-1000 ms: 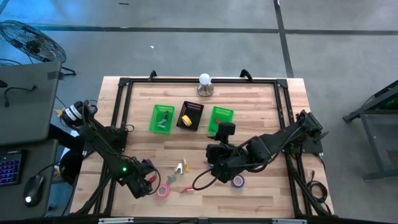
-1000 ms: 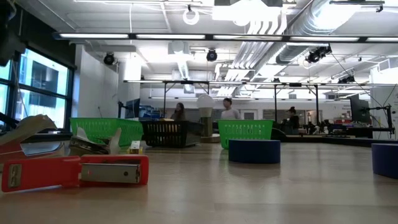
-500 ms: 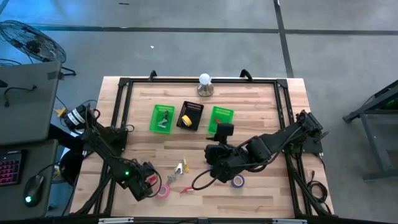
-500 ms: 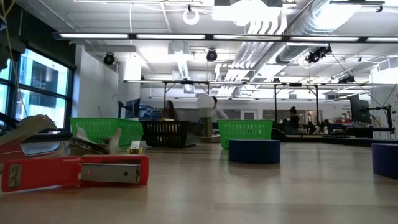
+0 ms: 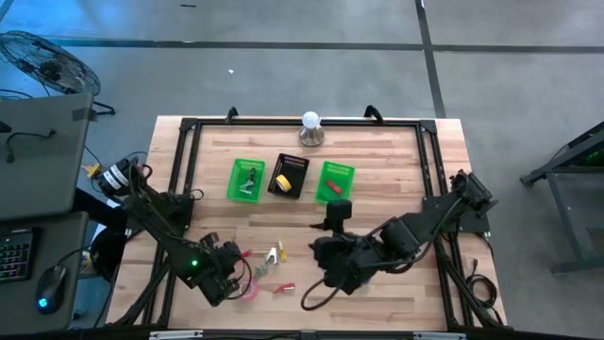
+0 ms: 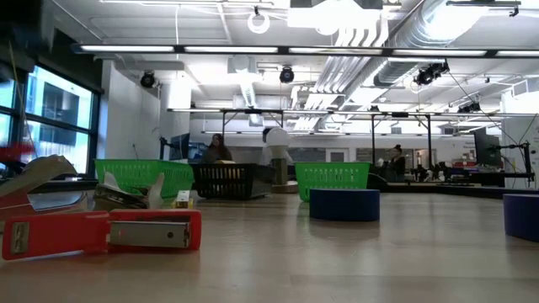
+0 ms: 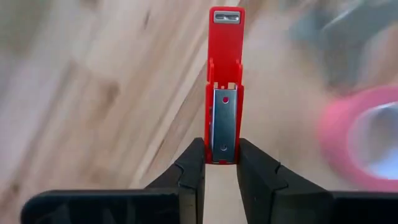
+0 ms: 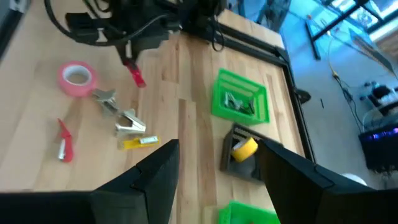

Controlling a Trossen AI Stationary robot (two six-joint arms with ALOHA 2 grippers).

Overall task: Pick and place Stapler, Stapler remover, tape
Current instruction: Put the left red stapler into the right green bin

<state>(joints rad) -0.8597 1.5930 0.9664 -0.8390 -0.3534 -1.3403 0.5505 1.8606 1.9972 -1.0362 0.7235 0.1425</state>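
My left end effector [image 7: 221,163] is clamped on a red stapler [image 7: 224,93], carrying it above the table [image 5: 396,161] just beside the pink tape [image 8: 77,77]. My right end effector [image 8: 214,165] hangs over the table's middle, fingers spread apart and empty, with a second red stapler [image 8: 64,140] lying on the wood.

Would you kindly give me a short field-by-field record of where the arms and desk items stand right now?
left gripper: shut on a red stapler
right gripper: open, holding nothing, above the table
pink tape: flat on the table, near the left gripper
second red stapler: lying on the table, not gripped
yellow tape: inside the black bin
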